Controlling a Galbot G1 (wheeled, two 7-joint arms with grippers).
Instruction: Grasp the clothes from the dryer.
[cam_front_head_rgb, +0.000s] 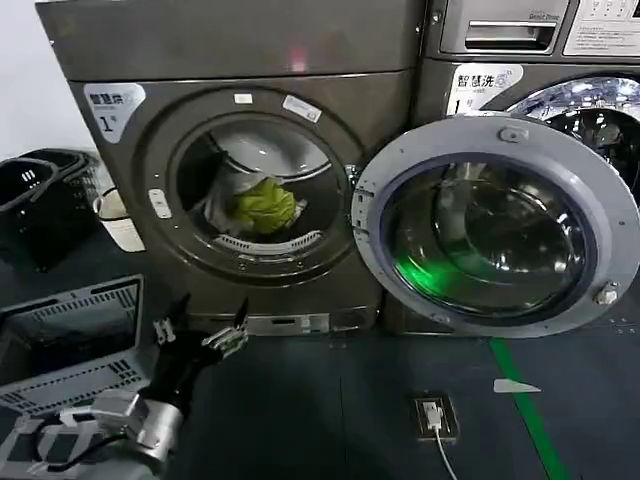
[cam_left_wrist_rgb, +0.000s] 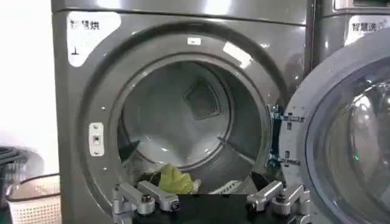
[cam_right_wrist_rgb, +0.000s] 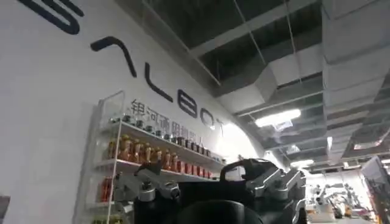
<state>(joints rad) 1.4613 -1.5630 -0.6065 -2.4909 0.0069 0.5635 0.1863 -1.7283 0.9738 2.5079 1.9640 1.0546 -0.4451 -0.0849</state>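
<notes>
The dryer (cam_front_head_rgb: 110, 60) stands at the left, a dark bronze-grey front-loader with a label marked 1. Its round door (cam_front_head_rgb: 600, 215) is swung open to the right. The clothes (cam_front_head_rgb: 265, 205), a yellow-green bundle with white-grey cloth beside it, lie low inside the round port. My left gripper (cam_front_head_rgb: 200, 330) hovers open in front of the dryer, below the port and apart from the machine. In the left wrist view its fingers (cam_left_wrist_rgb: 143, 198) frame the lower drum, and the clothes (cam_left_wrist_rgb: 175, 179) show just beyond them. My right gripper (cam_right_wrist_rgb: 213, 189) stands open with nothing in it, pointing up toward a ceiling and a wall shelf.
A grey slatted crate (cam_front_head_rgb: 70, 340) sits on the floor at my left. Black baskets (cam_front_head_rgb: 40, 200) and a white basket (cam_front_head_rgb: 120, 220) stand left of the dryer. A second machine (cam_front_head_rgb: 560, 60) with a steel drum is behind the open door. A floor socket (cam_front_head_rgb: 433, 415) and a green line (cam_front_head_rgb: 525, 400) mark the dark floor.
</notes>
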